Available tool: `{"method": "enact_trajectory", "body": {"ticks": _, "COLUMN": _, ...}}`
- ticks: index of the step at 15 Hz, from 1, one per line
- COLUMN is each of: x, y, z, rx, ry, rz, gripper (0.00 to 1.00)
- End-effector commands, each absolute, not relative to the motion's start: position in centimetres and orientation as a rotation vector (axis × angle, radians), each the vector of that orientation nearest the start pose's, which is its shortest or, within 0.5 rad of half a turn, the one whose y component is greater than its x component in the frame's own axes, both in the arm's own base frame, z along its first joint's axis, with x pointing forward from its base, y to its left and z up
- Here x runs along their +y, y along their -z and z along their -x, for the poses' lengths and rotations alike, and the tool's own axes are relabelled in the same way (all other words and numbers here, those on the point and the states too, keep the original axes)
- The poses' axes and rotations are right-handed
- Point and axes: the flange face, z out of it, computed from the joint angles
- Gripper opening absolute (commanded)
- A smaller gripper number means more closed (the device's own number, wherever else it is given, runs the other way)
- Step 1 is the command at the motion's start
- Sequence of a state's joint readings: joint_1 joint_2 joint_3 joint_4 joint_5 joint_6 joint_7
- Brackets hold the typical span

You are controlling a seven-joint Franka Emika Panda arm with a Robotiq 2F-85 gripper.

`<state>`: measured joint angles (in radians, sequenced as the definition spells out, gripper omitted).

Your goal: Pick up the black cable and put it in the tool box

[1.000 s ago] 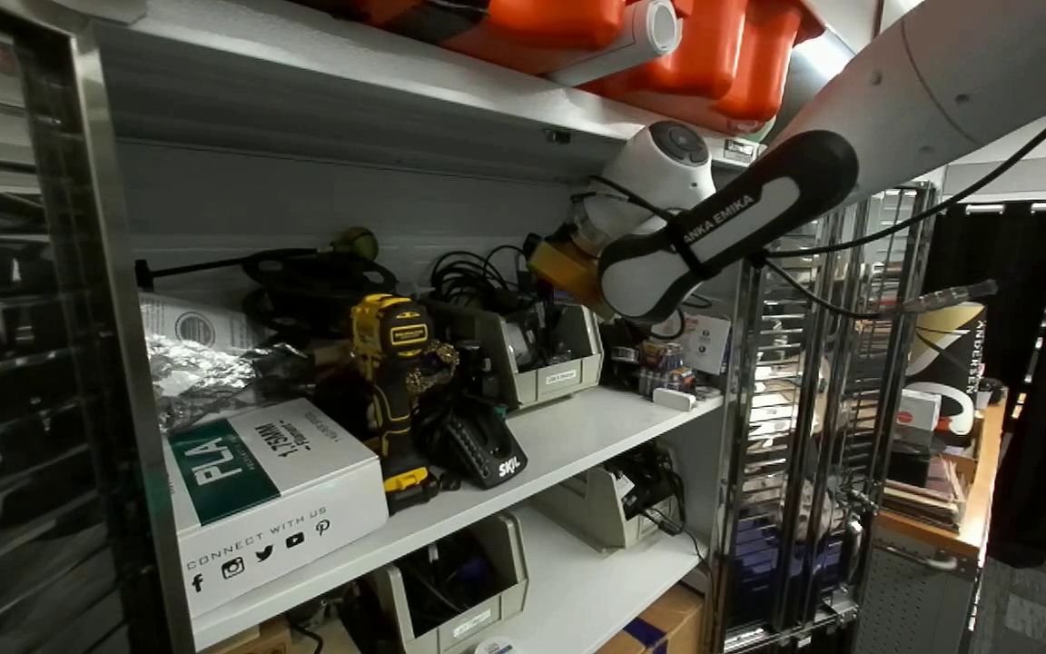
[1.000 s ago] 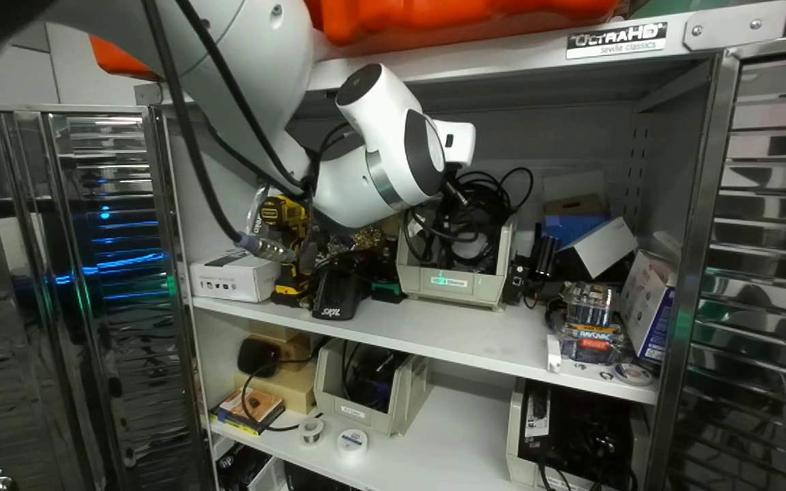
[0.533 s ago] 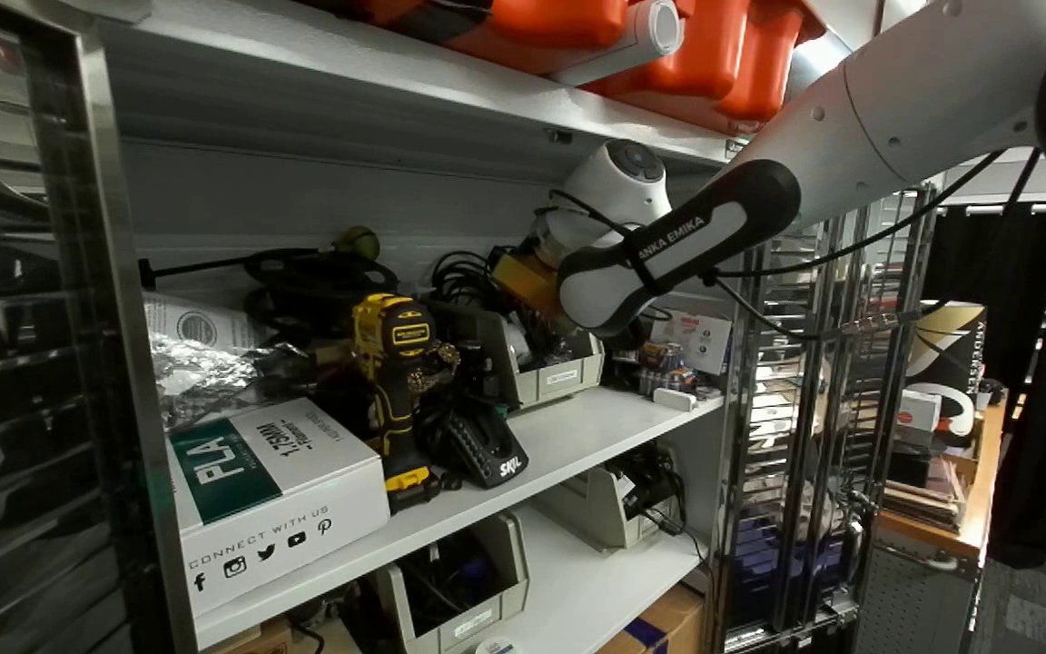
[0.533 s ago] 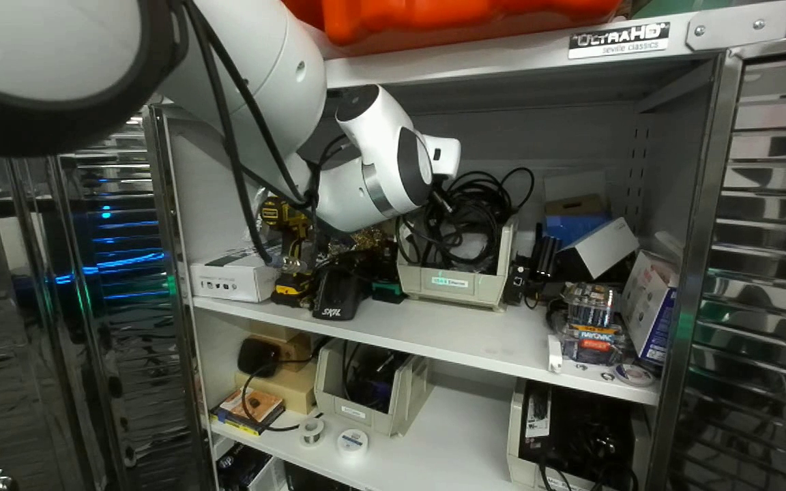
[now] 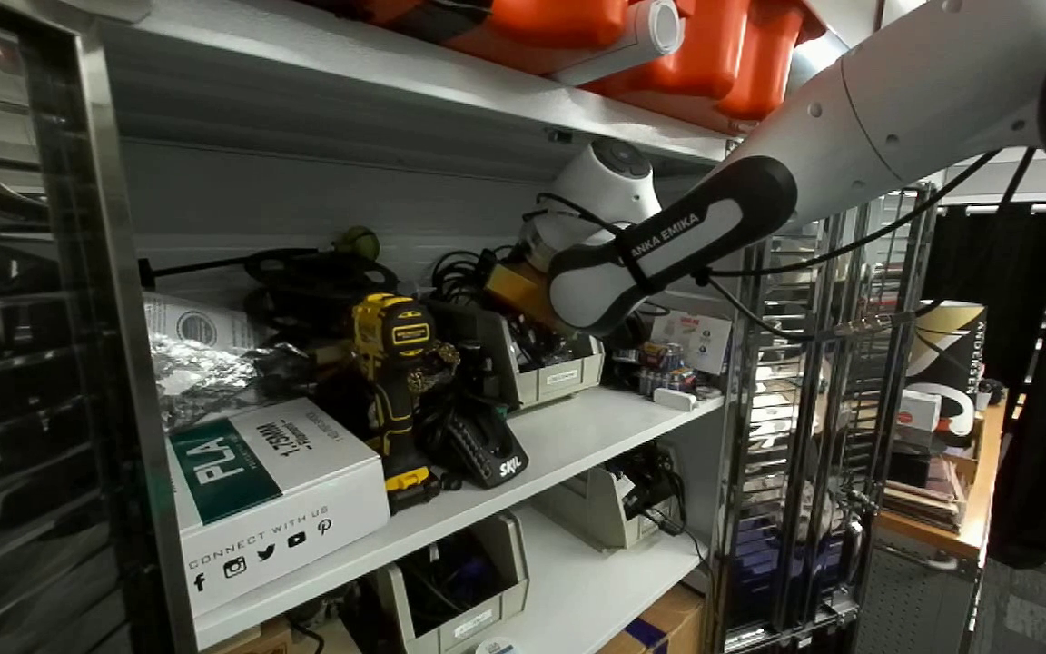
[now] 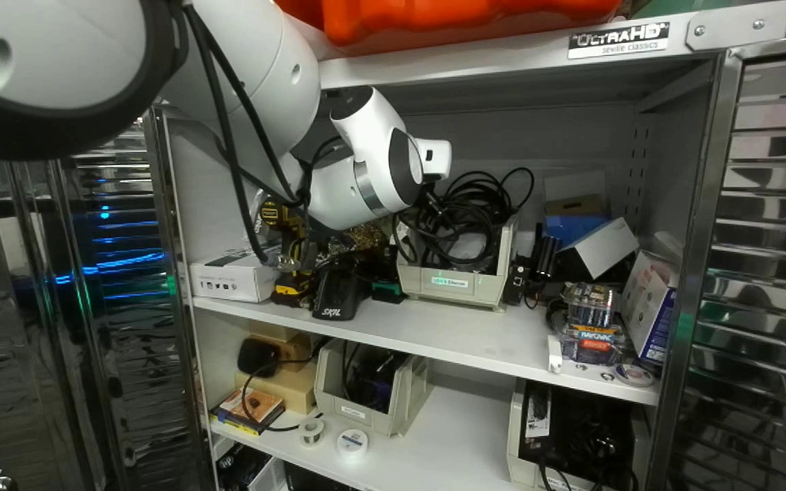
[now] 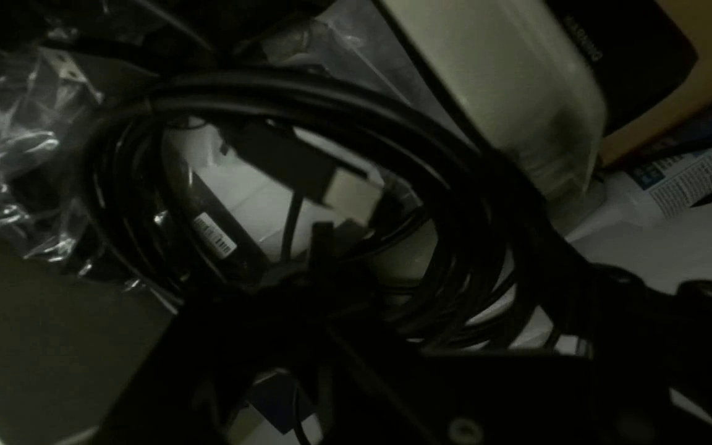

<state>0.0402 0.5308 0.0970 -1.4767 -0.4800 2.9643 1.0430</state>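
In the wrist view a coiled black cable (image 7: 269, 80) with a dark plug loops over the bin's contents. Black cables (image 6: 485, 201) also heap above a beige bin in an exterior view. That bin, apparently the tool box (image 6: 482, 285), stands on the middle shelf; its side wall (image 7: 504, 68) shows in the wrist view. My gripper (image 7: 415, 198) is down at the coil, its dark fingers apart and strands running through the gap. I see it open, not pinching them. In both exterior views the hand (image 6: 372, 150) covers most of the gripper.
Left of the bin are a yellow drill (image 5: 391, 363), a black charger (image 5: 473, 440) and a white PLA box (image 5: 287, 490). Battery packs (image 6: 594, 327) sit right of it. Above, the upper shelf edge (image 6: 502, 65) carries orange bins. Another bin (image 6: 359, 409) stands below.
My hand has moved down and left in both exterior views, mostly during the first half second. Cable loops near it have shifted lower, toward the bin.
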Motion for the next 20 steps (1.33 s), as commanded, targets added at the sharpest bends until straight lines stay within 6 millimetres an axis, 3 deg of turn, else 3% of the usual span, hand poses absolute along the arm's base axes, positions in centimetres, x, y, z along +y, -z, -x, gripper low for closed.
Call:
{"method": "enact_trajectory", "body": {"ticks": 1, "x": 12.8, "y": -52.4, "z": -72.3, "rx": 0.554, "ry": 1.349, "rz": 2.405, "gripper": 1.0}}
{"method": "enact_trajectory", "body": {"ticks": 5, "x": 15.1, "y": -53.7, "z": -70.4, "rx": 0.419, "ry": 1.385, "rz": 2.319, "gripper": 1.0}}
{"method": "enact_trajectory", "body": {"ticks": 9, "x": 15.7, "y": -52.6, "z": -67.6, "rx": 0.375, "ry": 1.277, "rz": 2.413, "gripper": 1.0}}
{"method": "enact_trajectory", "body": {"ticks": 12, "x": 12.9, "y": -52.0, "z": -64.2, "rx": 0.396, "ry": 1.216, "rz": 2.582, "gripper": 1.0}}
{"method": "enact_trajectory", "body": {"ticks": 17, "x": 8.9, "y": -53.7, "z": -57.1, "rx": 0.445, "ry": 1.147, "rz": 2.92, "gripper": 1.0}}
{"method": "enact_trajectory", "body": {"ticks": 20, "x": 8.0, "y": -53.6, "z": -52.4, "rx": 0.459, "ry": 0.888, "rz": 3.119, "gripper": 1.0}}
